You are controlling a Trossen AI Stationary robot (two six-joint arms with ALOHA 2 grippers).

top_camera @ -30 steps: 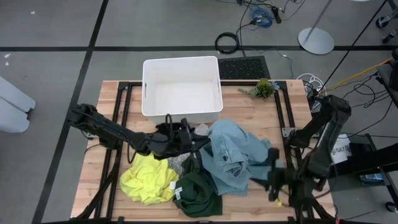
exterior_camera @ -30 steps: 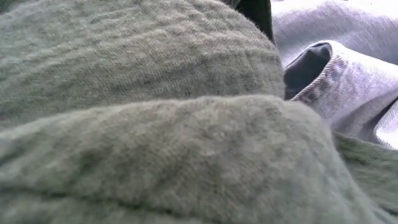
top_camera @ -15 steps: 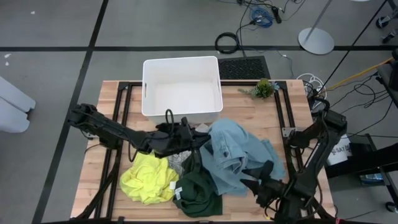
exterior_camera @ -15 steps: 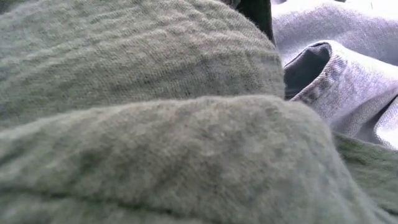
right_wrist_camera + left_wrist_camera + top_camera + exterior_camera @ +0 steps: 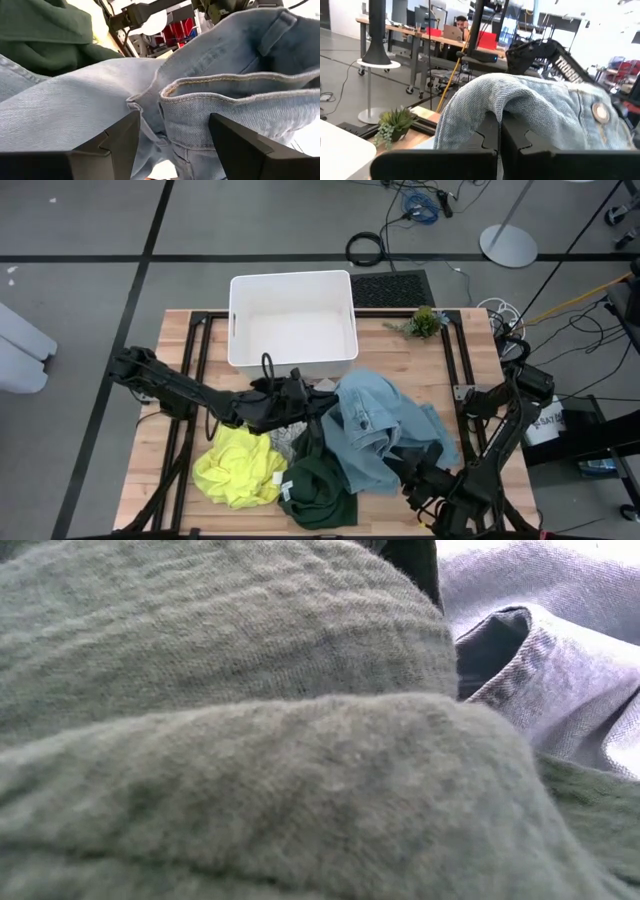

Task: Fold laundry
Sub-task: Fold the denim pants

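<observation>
Light blue denim garment (image 5: 380,430) lies crumpled, its long axis running from the bin side toward our front-right surface (image 5: 400,355) edge. Our left gripper (image 5: 325,405) fingers clench its far edge; our right gripper (image 5: 418,472) fingers stand spread at its near hem.

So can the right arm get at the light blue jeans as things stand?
Probably yes: the right end effector is open right at the light blue jeans, with a seamed fold of denim between its fingers and nothing in between.

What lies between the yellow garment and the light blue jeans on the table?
In the high view, the dark green garment and a patterned white cloth lie between the yellow garment and the light blue jeans.
</observation>
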